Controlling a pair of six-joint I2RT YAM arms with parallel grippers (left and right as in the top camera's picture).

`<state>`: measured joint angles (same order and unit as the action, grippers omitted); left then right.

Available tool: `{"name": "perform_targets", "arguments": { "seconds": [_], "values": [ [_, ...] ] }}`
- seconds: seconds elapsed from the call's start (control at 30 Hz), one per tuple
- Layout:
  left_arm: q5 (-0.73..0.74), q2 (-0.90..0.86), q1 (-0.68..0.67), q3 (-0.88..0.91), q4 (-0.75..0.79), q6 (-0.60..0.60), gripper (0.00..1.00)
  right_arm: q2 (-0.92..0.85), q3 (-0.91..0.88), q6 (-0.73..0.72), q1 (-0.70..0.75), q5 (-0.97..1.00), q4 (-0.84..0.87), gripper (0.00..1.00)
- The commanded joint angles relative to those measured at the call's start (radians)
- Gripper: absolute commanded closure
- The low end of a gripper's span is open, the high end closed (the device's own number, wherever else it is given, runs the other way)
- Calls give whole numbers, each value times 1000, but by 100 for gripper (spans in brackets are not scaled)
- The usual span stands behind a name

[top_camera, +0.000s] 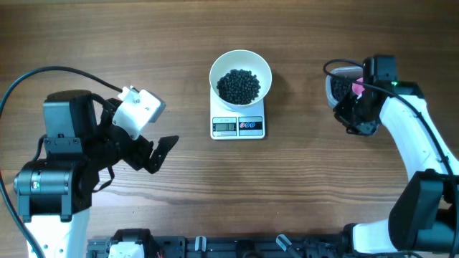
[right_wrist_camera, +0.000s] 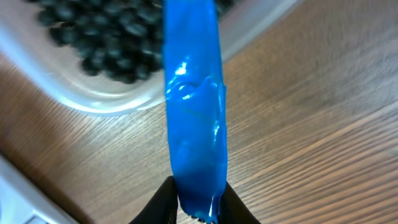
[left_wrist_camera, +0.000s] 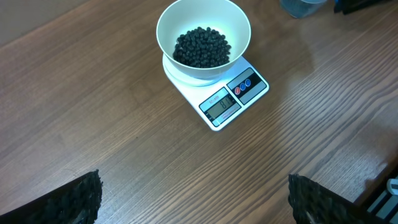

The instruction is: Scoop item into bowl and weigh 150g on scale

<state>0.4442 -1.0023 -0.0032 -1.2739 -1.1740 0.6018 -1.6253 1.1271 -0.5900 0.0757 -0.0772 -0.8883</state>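
Closest to the lens, in the right wrist view, a glossy blue strip (right_wrist_camera: 193,93) runs straight up from the right tool (right_wrist_camera: 198,202). The tool's dark fingers press against either side of the strip's lower end, so it is narrowed onto the strip and holding it. The strip is probably the handle of the scoop, though the scoop end is hidden in that view.

The wooden counter (top_camera: 323,193) carries everything. The left arm stands at the near left. Its left tool (left_wrist_camera: 193,202) is spread wide and empty, well apart from the scale (top_camera: 238,126). At the far right lies the clear tub (right_wrist_camera: 93,99), with a dark heap of stock pellets (right_wrist_camera: 93,56) inside. The blue strip crosses over the tub's rim, so the right tool sits just beside the tub on the near side. From overhead, a bit of the pink scoop (top_camera: 356,87) shows at the tub under the right wrist.

The scale sits in the middle of the counter, toward the far side, with its display facing near. The white bowl (top_camera: 264,68) stands on it, holding a modest mound of black pellets (top_camera: 239,86) that covers the bottom. So scooping is under way, but the display is too small to read and I cannot tell whether the target weight is met. With the right tool gripping at the tub, at least one more scoop seems likely.
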Motion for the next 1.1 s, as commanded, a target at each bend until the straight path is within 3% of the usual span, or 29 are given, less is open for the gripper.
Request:
{"name": "perform_targets", "arguments": {
  "seconds": [0.0,0.23,0.43,0.57,0.73,0.83,0.9,1.0,1.07],
  "values": [
    [23,-2,7,-17,2,19,0,21,73,147,4,33,-16,79],
    [23,-2,7,-17,2,19,0,21,79,222,24,58,-87,79],
    [23,-2,7,-17,2,19,0,21,79,171,77,80,-125,78],
    [23,-2,7,-17,2,19,0,21,79,106,124,88,-101,64],
    [23,-2,7,-16,2,19,0,21,79,24,163,88,-56,53],
    [23,-2,7,-16,2,19,0,46,89,-88,169,71,-49,38],
    [23,-2,7,-17,2,19,0,120,103,-166,169,52,-50,19],
    [23,-2,7,-17,2,19,0,245,106,-262,169,26,-51,14],
    [23,-2,7,-17,2,19,0,417,106,-385,169,4,-56,2]
  ]
}}
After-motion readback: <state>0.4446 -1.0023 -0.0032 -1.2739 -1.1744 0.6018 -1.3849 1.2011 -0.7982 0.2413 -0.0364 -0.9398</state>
